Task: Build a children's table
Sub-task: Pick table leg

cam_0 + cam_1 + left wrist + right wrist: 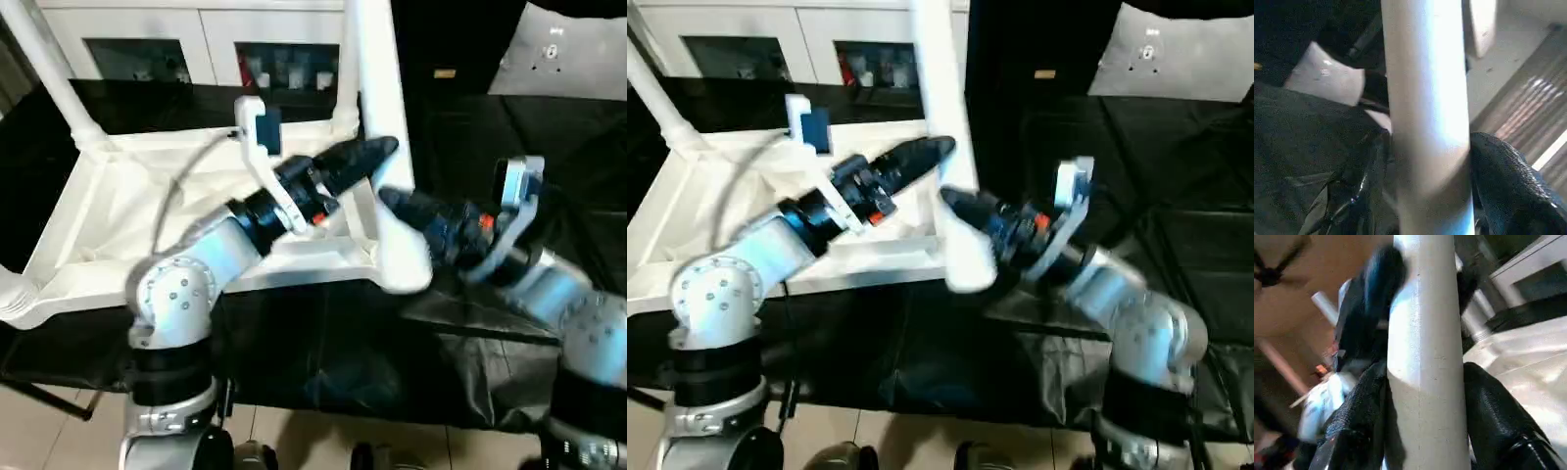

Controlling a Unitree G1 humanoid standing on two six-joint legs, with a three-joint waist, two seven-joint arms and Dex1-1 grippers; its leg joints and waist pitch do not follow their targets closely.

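A: Where does the table stand at this point?

B: The tabletop (147,211) lies upside down on the black-covered bench (392,372), taking up the left half of the head camera's frame, ribbed underside up. One leg (54,73) rises from its far corner at the upper left. Another leg (377,127) stands near the centre of the frame, its lower end hanging free beside the near corner.

A: And both arms are on that centre leg?

B: Yes. The left gripper (377,149) reaches in from the left and grips the leg higher up; the right gripper (397,201) comes in from the right and grips lower, nearer the leg's free end. Each wrist camera shows black fingers (1508,181) pressed against both sides of the white shaft, so both hands are closed on it, not spread wide.

A: Why two grips, one above the other?

B: My guess is that the lower hand steers the foot into the socket while the upper one keeps the long shaft upright, so it does not tip as it is seated.

A: What is behind?

B: A white cabinet (196,49) with glass doors along the top of the frame.
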